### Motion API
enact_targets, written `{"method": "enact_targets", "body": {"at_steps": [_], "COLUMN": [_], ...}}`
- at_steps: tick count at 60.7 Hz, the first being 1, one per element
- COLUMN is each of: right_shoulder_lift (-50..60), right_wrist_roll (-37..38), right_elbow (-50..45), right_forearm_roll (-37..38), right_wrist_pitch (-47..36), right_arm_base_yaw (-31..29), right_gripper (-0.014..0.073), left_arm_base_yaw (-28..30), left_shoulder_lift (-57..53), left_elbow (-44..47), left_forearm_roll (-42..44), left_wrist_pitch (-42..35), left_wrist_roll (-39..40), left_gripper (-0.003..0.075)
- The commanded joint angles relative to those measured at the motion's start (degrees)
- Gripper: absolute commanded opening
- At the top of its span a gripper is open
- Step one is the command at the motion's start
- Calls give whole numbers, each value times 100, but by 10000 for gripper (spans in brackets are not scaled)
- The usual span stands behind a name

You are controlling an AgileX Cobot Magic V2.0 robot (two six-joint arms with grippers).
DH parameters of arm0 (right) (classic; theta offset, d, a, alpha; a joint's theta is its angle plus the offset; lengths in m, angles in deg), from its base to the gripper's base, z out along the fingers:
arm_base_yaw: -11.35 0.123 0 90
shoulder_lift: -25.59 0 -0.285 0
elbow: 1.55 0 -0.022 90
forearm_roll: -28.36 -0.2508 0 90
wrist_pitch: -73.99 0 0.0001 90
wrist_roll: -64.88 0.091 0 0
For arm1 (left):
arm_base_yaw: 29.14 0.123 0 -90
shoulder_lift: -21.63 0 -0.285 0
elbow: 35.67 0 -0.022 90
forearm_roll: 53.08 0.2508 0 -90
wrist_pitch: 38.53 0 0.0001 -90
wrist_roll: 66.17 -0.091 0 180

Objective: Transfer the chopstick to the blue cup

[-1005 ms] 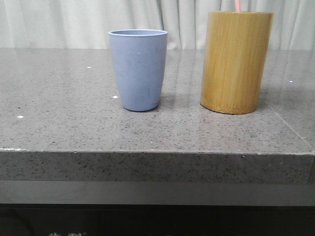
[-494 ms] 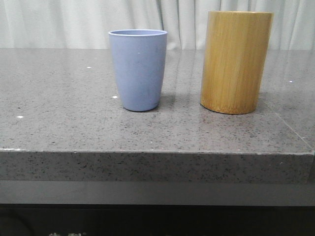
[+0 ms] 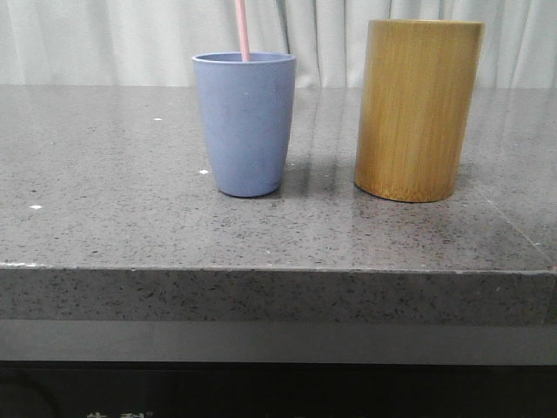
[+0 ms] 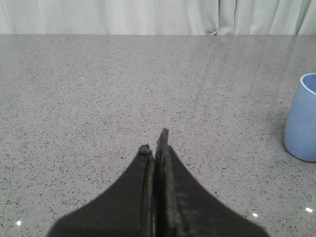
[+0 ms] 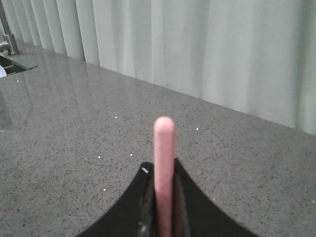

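Front view: a thin, pale salmon-pink chopstick rises nearly upright out of the matte periwinkle-blue tumbler on the speckled grey stone counter. Well apart to its right stands a taller yellow-brown bamboo cylinder; its contents are hidden.

Left wrist view: the left gripper is pressed closed on nothing, near the tumbler.

Right wrist view: the right gripper clamps the chopstick.
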Motion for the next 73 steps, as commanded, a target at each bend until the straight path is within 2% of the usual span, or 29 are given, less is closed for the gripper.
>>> {"method": "enact_targets", "body": {"at_steps": [1,8,15,19,27,38,48,59,73], "right_shoulder_lift": [233,269,400,588,926,1107,1375,1936,3194], "right_wrist_roll": [-36,-36,-36,-36,-203,-203,-203,-203,-203], "right_elbow": [209,209,209,272,895,1899,2052,1655,291], "right_forearm_roll": [49,49,49,49,49,49,93,109,108], "right_wrist_pitch": [-472,-472,-384,-22,1680,4463,5706,6160,5681], "right_arm_base_yaw": [-21,-21,-21,-21,-218,-925,-1741,-2662,-3378], "right_gripper": [163,213,213,213,187,30,-130,-124,-124], "left_arm_base_yaw": [13,13,13,13,13,13,13,13,13], "left_shoulder_lift": [37,37,37,37,37,37,37,37,37], "left_elbow": [-156,-156,-156,-156,-156,-156,-156,-156,-156], "left_forearm_roll": [-68,-68,-68,-68,-68,-68,-68,-68,-68], "left_wrist_pitch": [-489,-489,-489,-489,-489,-489,-489,-489,-489], "left_wrist_roll": [56,56,56,56,56,56,56,56,56], "left_gripper": [-19,-19,-19,-19,-19,-19,-19,-19,-19]}}
